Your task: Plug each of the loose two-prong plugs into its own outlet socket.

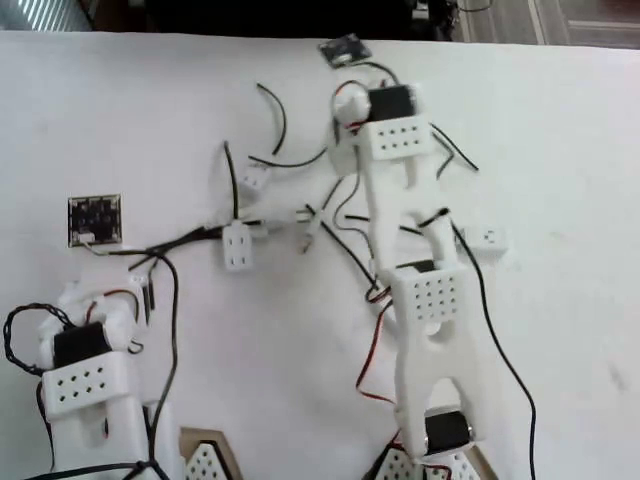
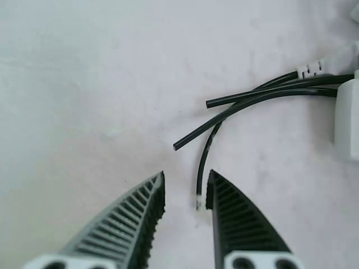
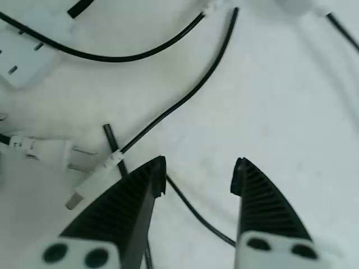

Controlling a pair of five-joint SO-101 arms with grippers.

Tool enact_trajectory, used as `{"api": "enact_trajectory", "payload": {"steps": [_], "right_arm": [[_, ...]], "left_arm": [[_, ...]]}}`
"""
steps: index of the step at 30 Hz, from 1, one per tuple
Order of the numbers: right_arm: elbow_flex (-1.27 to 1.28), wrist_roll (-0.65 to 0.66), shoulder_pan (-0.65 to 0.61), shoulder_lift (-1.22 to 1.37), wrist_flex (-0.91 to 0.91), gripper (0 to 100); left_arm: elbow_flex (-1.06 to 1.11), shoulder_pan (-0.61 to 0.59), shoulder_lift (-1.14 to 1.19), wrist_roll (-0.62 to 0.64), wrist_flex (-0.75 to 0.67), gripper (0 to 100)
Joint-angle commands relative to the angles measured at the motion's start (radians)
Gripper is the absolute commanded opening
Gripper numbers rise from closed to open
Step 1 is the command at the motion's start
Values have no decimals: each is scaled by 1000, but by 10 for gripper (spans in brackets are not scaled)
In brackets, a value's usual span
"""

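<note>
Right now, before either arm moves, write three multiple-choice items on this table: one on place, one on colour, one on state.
1. Where are the white two-prong plugs? A plugged in; B on the white table beside the right gripper; C between its jaws.
2. The thin cable ends at the left gripper are: A red; B black; C yellow.
3. The right gripper is: A open, empty; B shut on a plug; C shut on a cable.
B: prongs lie bare on the table. B: their sheaths are black. A: its jaws stand apart, gripping nothing.

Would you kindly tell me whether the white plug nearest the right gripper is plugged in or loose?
Loose: the plug lies on the table beside the right gripper, its prongs bare.
</note>
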Motion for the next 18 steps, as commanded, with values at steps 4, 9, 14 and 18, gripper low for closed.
{"api": "enact_trajectory", "payload": {"steps": [4, 9, 14, 18], "right_arm": [[118, -190, -116, -35, 8, 183], [212, -322, -165, -35, 8, 183], [250, -377, -170, -22, 7, 183], [250, -385, -170, -22, 7, 183]], "left_arm": [[-3, 15, -24, 8, -20, 139], [-3, 15, -24, 6, -20, 139], [-3, 15, -24, 6, -20, 139], [-3, 15, -24, 6, -20, 139]]}}
